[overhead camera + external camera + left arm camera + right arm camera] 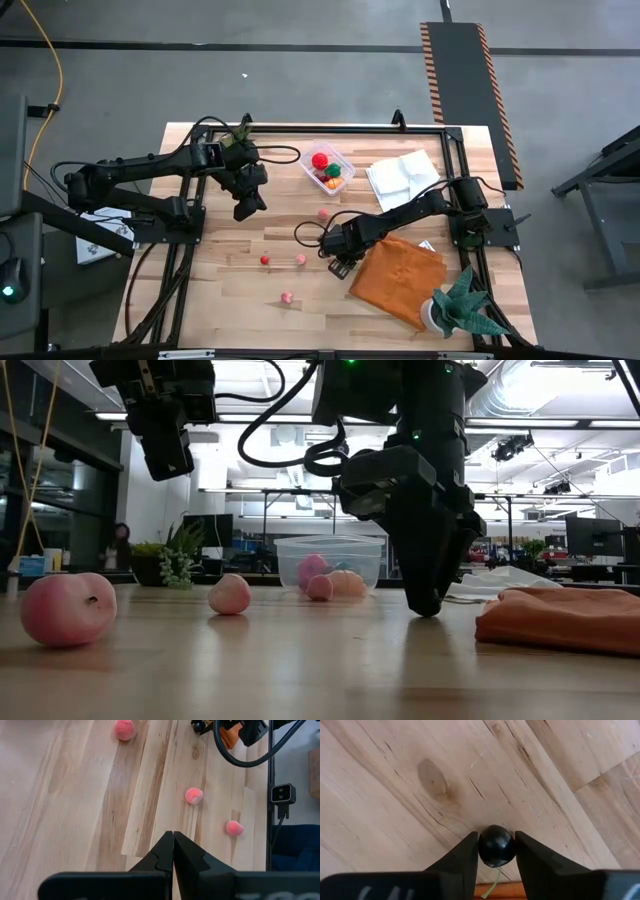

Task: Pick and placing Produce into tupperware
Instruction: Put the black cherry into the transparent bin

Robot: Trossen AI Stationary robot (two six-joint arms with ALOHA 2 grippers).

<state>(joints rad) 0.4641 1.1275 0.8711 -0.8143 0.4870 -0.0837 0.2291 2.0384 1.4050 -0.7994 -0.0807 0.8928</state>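
Black and glossy, a small round toy fruit with a thin green stem [496, 846] sits squeezed between the two dark fingers of my right gripper [496, 851]; in the right wrist view both fingers touch its sides, so I read the jaws as closed on it, low against the pale wooden tabletop [230, 290]. From above, that right gripper [338, 264] is down at the table near the middle, just beside the edge of the crumpled orange cloth [397, 279], and the fruit itself is hidden under it there. In the low view the same gripper [425, 605] reaches down to the wood beside the orange cloth [560, 618]. My left gripper [248, 208] hangs above the table towards the back left, its fingers pressed together with nothing between them, as the left wrist view shows [173, 851]. The small clear plastic rectangular container with rounded corners [327, 168] stands near the back of the table, well apart from the right gripper, and already holds a red piece, a green piece and something orange. Four small pink and red toy fruits lie loose on the wood: one [323, 213] between the container and the right gripper, two [265, 260] [300, 259] side by side left of the right gripper, and one [286, 297] nearer the front edge. A folded white cloth [402, 176] lies right of the container.
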